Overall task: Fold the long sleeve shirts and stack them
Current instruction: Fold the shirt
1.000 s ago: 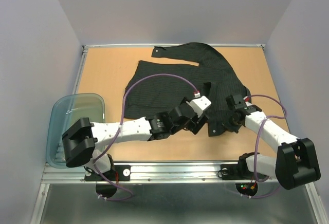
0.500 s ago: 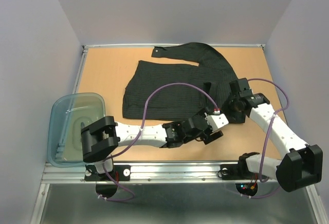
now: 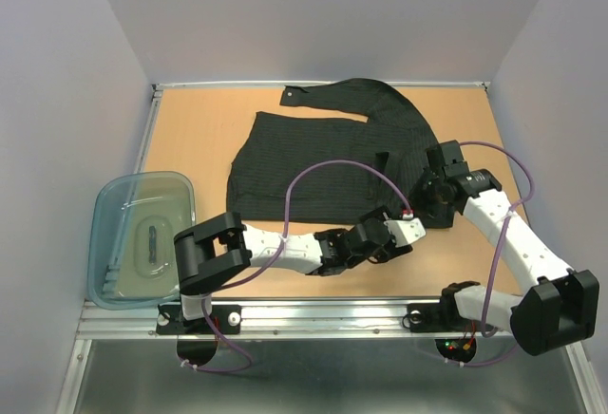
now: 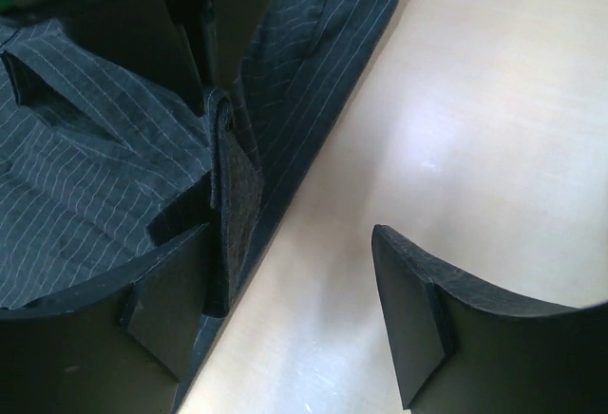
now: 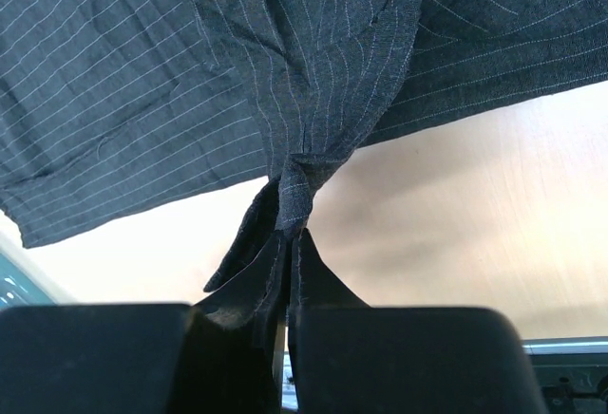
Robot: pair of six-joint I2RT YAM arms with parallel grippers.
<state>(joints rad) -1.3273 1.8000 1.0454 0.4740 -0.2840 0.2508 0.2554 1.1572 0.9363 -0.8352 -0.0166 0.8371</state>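
Left arm has shifted slightly and lowered near the shirt's near right side, and the right arm has lifted its pinch toward 12 o'clock. Left gripper [image 4: 285, 310] fingers stand wide and empty, with a raised flap of hem just inside the 9 o'clock finger. Right gripper [image 5: 285, 243] is clamped on a bunched fold of the shirt [image 5: 285, 72]. The rest lies spread on the table [image 3: 199, 129], centre to 1 o'clock. Cloth looks soft, light and limp, likely to sag. Best pinched at a hem or corner.
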